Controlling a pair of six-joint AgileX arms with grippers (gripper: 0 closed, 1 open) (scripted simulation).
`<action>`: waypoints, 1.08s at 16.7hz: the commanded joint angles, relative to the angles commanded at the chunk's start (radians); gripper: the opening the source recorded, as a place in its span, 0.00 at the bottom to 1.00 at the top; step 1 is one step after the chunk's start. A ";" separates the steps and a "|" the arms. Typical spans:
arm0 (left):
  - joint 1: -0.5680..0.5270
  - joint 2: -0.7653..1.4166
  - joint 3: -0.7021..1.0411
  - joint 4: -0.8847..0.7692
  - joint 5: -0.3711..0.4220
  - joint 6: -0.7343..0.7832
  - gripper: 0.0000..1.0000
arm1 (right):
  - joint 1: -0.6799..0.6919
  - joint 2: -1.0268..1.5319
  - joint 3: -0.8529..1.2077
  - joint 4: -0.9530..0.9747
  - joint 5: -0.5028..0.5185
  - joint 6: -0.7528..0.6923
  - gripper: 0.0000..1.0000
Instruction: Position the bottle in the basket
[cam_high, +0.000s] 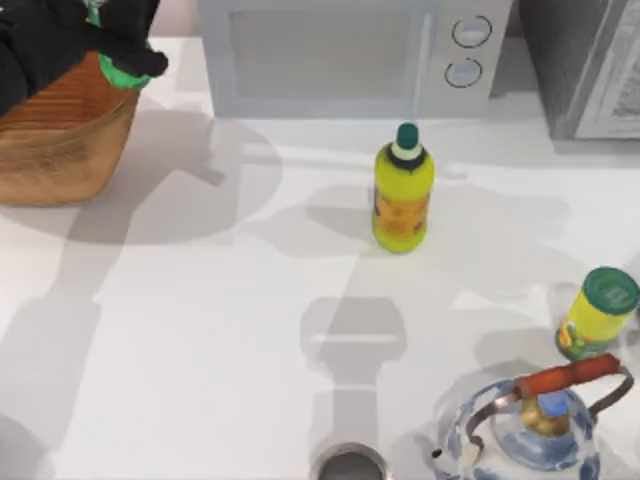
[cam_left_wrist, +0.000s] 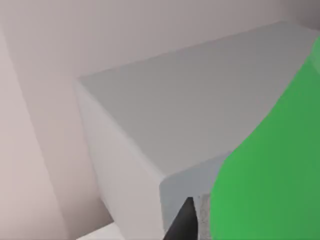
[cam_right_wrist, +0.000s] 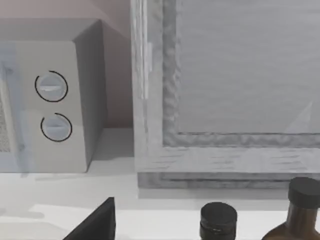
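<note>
In the top view my left gripper (cam_high: 118, 52) hangs over the basket (cam_high: 60, 140) at the counter's far left corner, a dark mass of arm reaching in from the left edge. Its fingers are closed on the bottle (cam_high: 122, 72), of which a green end pokes out beneath the black housing, right above the basket's far-right rim. Whether the bottle touches the wicker I cannot tell. In the left wrist view the bottle (cam_left_wrist: 270, 175) is a broad green shape pressed close beside one dark finger (cam_left_wrist: 182, 222), with the top of the grey microwave (cam_left_wrist: 200, 110) behind.

Nearest the camera on the counter (cam_high: 200, 330) stand a white-and-blue china kettle (cam_high: 535, 430) with an orange handle and, at the right edge, a short yellow can (cam_high: 595, 315). Farther back, around the middle, a fat yellow bottle (cam_high: 403, 190) stands upright. The microwave (cam_high: 350, 55) sits against the far wall.

The right wrist view shows a dark finger (cam_right_wrist: 95, 225) of my right gripper, the microwave's dials (cam_right_wrist: 52, 107), and two dark-capped bottles (cam_right_wrist: 260, 215); its opening I cannot tell.
</note>
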 joint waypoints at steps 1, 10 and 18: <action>0.031 -0.030 0.035 -0.072 -0.043 -0.016 0.00 | 0.000 0.000 0.000 0.000 0.000 0.000 1.00; 0.209 -0.128 0.172 -0.341 -0.273 -0.119 0.00 | 0.000 0.000 0.000 0.000 0.000 0.000 1.00; 0.202 0.003 0.192 -0.232 -0.280 -0.118 0.00 | 0.000 0.000 0.000 0.000 0.000 0.000 1.00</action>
